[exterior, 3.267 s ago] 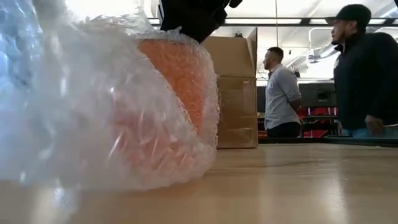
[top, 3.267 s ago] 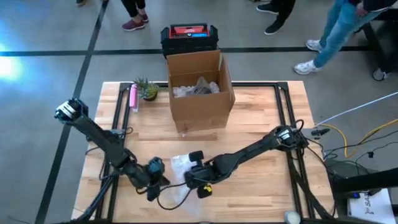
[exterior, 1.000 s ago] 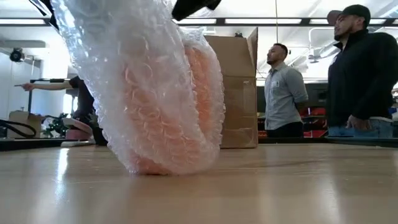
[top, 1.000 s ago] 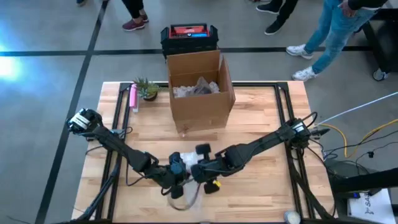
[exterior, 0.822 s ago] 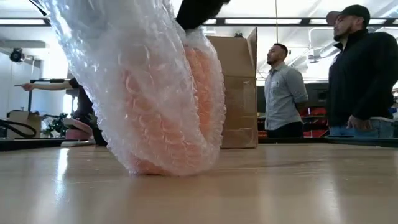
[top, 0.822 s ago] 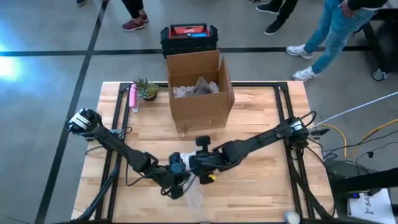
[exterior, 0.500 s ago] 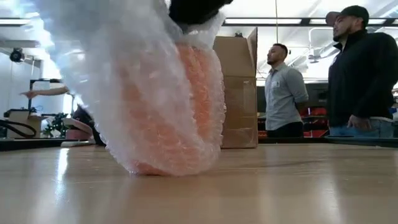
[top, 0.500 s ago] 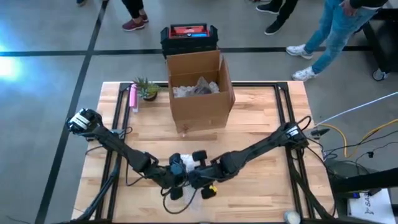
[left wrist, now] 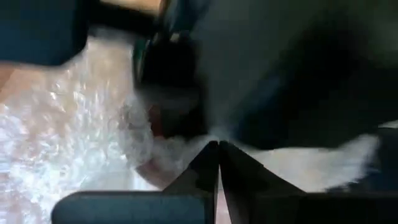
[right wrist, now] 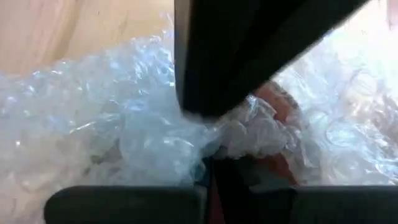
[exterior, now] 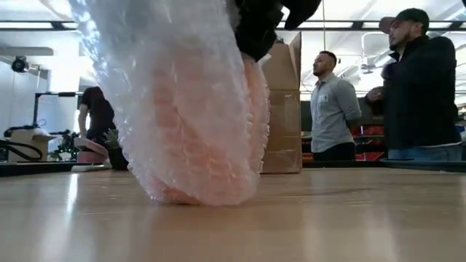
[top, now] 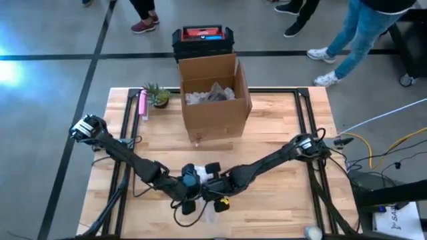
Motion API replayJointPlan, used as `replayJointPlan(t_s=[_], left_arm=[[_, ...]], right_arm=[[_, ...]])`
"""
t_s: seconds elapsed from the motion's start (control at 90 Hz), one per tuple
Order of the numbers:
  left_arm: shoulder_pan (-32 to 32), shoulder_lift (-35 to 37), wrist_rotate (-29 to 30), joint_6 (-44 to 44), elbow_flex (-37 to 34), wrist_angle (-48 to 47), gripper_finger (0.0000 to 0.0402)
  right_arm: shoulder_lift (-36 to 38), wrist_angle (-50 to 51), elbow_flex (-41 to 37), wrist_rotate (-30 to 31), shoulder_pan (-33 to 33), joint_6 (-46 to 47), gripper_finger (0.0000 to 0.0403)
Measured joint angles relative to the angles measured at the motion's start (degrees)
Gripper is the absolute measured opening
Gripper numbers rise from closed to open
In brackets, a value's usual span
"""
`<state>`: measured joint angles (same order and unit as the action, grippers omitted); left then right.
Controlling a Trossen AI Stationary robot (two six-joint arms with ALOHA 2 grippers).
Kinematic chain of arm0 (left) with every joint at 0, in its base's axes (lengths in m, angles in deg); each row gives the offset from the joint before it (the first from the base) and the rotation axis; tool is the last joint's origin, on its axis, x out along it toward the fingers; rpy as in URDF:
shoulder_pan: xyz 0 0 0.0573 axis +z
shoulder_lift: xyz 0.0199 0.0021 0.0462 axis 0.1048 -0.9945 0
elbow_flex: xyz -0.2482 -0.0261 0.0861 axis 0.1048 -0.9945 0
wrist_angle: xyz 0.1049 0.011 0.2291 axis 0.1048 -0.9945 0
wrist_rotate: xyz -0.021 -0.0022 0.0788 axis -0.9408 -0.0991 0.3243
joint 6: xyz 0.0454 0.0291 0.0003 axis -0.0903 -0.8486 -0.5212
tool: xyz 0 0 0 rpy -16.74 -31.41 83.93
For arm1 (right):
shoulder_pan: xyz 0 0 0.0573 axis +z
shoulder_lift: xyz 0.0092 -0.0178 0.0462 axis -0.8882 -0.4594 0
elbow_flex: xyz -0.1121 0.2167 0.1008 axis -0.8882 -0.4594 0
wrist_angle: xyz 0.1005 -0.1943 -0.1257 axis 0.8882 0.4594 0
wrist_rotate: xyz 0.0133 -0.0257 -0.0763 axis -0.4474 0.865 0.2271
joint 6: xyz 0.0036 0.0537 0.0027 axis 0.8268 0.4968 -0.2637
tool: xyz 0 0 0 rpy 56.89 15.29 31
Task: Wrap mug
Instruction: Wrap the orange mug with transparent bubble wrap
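Two grippers are meeting at the lower middle of the high view, right over the mug (exterior: 211, 131), which is standing on the table (top: 280, 127) under a loose hood of bubble wrap (exterior: 156, 87). We're pinching with the left gripper (left wrist: 219, 163): its fingertips are pressed together, and wrap is bunched right beside them, though we can't tell for sure that a fold is caught between them. The right gripper (right wrist: 211, 163) is doing much the same from the other side, fingers drawn close on a gathered wad of wrap at the mug's rim. Our guess is both are up there so the sheet is drawn over the top and stays snug down the sides. In the low view the orange mug is showing through the plastic at centre left, base touching the wood.

The table is pale butcher-block wood with a black frame. A cardboard box (top: 215, 93) is sitting open at the upper middle, stuffed with more wrap, with a small plant (top: 157, 96) and a pink thing (top: 143, 104) at upper left. Grey floor all round, and people are standing about at the right of the low view.
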<state>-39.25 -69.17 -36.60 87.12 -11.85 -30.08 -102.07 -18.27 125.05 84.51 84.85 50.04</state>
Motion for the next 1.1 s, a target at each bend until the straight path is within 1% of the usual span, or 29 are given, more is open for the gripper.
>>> replayJointPlan(t_s=[0.044, 0.089, 0.189, 0.233, 0.322, 0.378, 0.422, 0.456, 0.578, 0.678, 0.722, 0.822, 0.944, 1.1], left_arm=[[-0.53, 0.75, 0.72, 0.47, 1.30, -4.43, 0.0000], [-0.95, 1.11, 2.65, 1.39, 2.35, -9.29, 0.0000], [-2.15, 1.61, 9.77, 5.59, 3.54, -19.48, 0.0000], [-2.32, 1.68, 13.54, 7.84, 3.36, -22.64, 0.0000], [-2.22, 1.34, 19.23, 10.71, 0.93, -23.49, 0.0000], [-1.69, 1.05, 20.47, 9.93, -1.03, -19.68, 0.0000], [-1.10, 0.91, 20.12, 7.79, -2.51, -14.08, 0.0000], [-0.81, 0.91, 18.76, 5.89, -3.58, -9.86, 0.0000], [0.16, 0.32, 10.25, -1.86, -7.06, 6.73, 0.0000], [0.13, 0.26, 6.30, -6.42, -8.39, 14.93, 0.0000], [0.04, 0.26, 6.12, -6.82, -8.63, 16.15, 0.0000], [-0.02, 0.23, 6.03, -6.75, -8.85, 15.79, 0.0000], [0.22, -1.99, 5.18, -4.70, -10.44, 16.37, 0.0000], [0.39, -4.78, 5.13, -2.82, -10.51, 17.14, 0.0000]], right_arm=[[0.06, 0.04, 0.00, -0.14, 0.00, -0.02, 0.0000], [0.09, 0.03, 0.02, -0.14, 0.00, -0.15, 0.0000], [0.09, 0.08, 0.11, -0.14, 0.00, -0.33, 0.0000], [0.10, 0.09, 0.11, -0.14, 0.00, -0.33, 0.0000], [0.11, 0.09, 0.11, -0.14, 0.00, -0.35, 0.0000], [0.11, 0.09, 0.11, -0.11, 0.00, -0.33, 0.0000], [0.11, 0.07, 0.11, -0.11, 0.01, -0.33, 0.0000], [0.11, 0.09, 0.11, -0.10, 0.00, -0.33, 0.0000], [0.13, 0.13, 0.13, -0.14, 0.02, -0.35, 0.0000], [0.15, 0.15, 0.13, -0.18, 0.02, -0.35, 0.0000], [0.20, 0.15, 0.13, -0.23, 0.04, -0.35, 0.0000], [0.20, 0.10, 0.13, -0.22, -0.07, -0.34, 0.0000], [0.50, 0.42, 0.50, -0.12, -0.09, -0.33, 0.0000], [1.85, 6.82, 4.81, -0.36, -0.07, -0.35, 0.0000]])
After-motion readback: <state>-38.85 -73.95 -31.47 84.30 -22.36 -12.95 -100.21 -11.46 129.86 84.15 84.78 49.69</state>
